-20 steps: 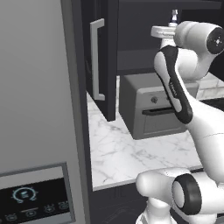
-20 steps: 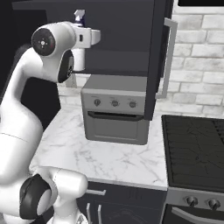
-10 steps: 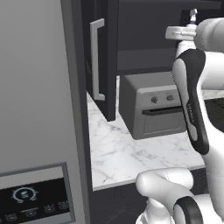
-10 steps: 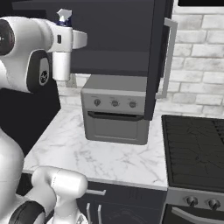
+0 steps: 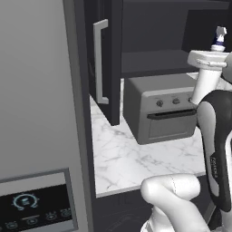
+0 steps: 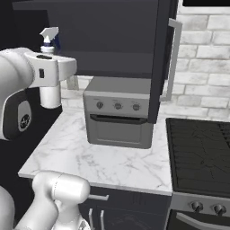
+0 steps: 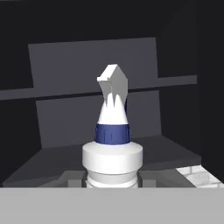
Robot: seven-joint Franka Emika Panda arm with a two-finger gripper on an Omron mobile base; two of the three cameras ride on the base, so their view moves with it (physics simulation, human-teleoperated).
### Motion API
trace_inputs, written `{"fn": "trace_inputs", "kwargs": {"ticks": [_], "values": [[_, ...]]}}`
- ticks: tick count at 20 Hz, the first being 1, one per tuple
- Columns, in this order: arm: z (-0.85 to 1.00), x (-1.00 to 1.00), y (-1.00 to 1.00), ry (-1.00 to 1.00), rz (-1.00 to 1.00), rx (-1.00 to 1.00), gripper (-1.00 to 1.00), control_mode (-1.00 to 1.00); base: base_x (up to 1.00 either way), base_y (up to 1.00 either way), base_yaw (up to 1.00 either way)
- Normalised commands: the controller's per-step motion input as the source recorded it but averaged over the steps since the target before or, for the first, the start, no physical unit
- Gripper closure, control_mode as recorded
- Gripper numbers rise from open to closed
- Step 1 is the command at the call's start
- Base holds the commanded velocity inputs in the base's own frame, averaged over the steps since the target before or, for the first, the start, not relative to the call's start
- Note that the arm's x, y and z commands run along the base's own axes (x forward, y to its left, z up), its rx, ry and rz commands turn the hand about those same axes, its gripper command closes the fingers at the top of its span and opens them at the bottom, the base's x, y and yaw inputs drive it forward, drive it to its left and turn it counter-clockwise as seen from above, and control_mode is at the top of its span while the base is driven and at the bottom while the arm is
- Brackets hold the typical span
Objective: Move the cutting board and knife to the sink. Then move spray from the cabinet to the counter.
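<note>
A grey toaster oven (image 6: 117, 117) with three knobs stands closed. To its right sits a black stove (image 6: 200, 155) before a white brick wall (image 6: 204, 72). A tall grey fridge (image 5: 38, 118) shows a display panel (image 5: 34, 206).

White spray (image 7: 112, 131) with blue collar; grey-veined white counter (image 6: 90, 155).
</note>
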Motion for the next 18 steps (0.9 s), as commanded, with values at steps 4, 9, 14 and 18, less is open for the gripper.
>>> {"fn": "trace_inputs", "kwargs": {"ticks": [4,9,14,18], "values": [[-0.07,-0.21,0.00,0.00,0.00,0.04,1.00,-1.00,0.00,0.00,0.00],[-0.27,-0.22,0.00,0.05,0.00,0.00,1.00,-1.00,0.00,0.00,0.00],[-0.04,-0.26,0.00,0.13,0.00,0.00,1.00,-1.00,0.00,0.00,0.00],[-0.13,-0.24,0.01,0.06,0.00,0.00,1.00,-1.00,0.00,0.00,0.00]]}}
